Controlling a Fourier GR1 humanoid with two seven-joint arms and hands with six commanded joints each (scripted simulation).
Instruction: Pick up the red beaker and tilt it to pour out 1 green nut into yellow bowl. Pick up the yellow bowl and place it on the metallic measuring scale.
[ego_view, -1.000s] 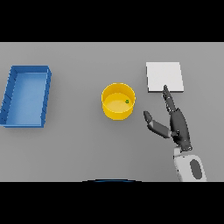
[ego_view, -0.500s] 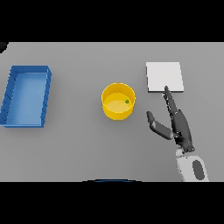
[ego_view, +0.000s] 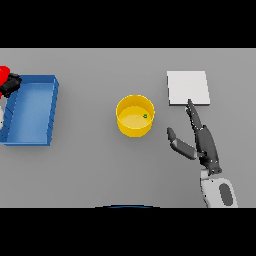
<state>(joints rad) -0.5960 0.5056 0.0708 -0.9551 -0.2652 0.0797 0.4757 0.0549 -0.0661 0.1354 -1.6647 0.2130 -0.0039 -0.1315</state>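
Round yellow bowl (ego_view: 135, 116) sits upright near the middle of the grey table (ego_view: 100, 170); one small green nut (ego_view: 145, 116) lies inside it, on the floor toward the right wall. Flat square metallic measuring scale (ego_view: 187, 87), pale grey-white, lies up and to the right of the bowl, apart from it; nothing on its top.

Right hand (ego_view: 202, 142) comes in from the lower right on a white and grey arm (ego_view: 217, 192); fingers straight and extended away from the robot, thumb spread out to the left; holds nothing. Its longest fingertip reaches the near edge of the scale, touching or just over it, cannot tell which. Hand sits to the right of the bowl, near but not touching.

Open blue rectangular plastic bin (ego_view: 31, 110) lies at the far left of the table, well apart from the bowl. Left hand (ego_view: 10, 84) shows at the left edge, just above the bin's upper left corner; dark fingers wrapped on the red beaker (ego_view: 4, 75), which is only partly in view, cut off by the frame edge; cannot tell its tilt. A bit of white arm shows below that hand along the left edge.
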